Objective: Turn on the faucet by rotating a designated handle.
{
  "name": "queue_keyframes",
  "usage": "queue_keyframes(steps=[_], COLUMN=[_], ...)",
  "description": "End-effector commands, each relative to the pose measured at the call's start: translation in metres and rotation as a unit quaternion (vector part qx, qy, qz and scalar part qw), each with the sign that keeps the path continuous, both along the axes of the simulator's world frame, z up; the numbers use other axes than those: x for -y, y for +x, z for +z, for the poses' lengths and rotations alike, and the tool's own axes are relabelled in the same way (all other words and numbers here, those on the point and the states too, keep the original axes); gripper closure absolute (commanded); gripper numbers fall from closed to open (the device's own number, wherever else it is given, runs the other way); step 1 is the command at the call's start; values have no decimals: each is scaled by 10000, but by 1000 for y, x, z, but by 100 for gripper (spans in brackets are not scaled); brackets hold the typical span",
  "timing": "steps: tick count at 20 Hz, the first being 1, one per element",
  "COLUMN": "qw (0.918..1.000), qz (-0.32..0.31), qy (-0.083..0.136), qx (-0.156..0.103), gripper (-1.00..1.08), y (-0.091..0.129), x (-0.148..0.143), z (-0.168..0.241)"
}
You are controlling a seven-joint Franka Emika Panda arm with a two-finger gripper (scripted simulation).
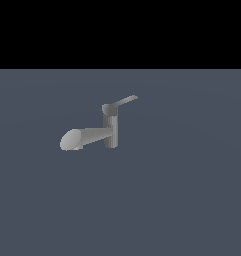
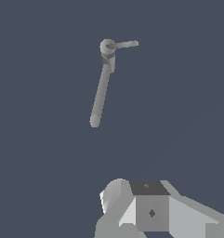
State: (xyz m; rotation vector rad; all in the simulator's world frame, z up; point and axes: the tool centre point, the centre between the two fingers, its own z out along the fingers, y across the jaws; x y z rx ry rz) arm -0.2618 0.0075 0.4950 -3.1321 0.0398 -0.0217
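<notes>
The small grey faucet point(image 1: 110, 129) stands upright on the dark floor in the middle of the exterior view. Its thick spout point(image 1: 84, 138) points toward the exterior view's left and ends in a pale oval. The thin flat handle point(image 1: 125, 101) sticks out from the post's cap toward the exterior view's right, angled slightly up. The wrist view looks down on the faucet point(image 2: 106, 53), its long spout point(image 2: 99, 95) and its slim handle point(image 2: 125, 44). Only part of my gripper point(image 2: 150, 207) shows, at the picture's edge, well apart from the faucet. Its fingertips are hidden. The arm is absent from the exterior view.
A flat dark blue-grey floor point(image 1: 182, 200) surrounds the faucet. A black band fills the top of the exterior view.
</notes>
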Motion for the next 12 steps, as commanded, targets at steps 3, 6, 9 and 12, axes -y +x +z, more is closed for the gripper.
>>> queue_keyframes(steps=[3,6,9,12], qw=[10000,10000,9998,9993], qz=[-12,-75,-193,-366], qy=[0,1,2,4], qx=[0,-1,-3,-5], gripper=[108,108,108,108], y=[0,2,6,12], x=[0,-2,-5,-10], z=[0,-3,-7,-14])
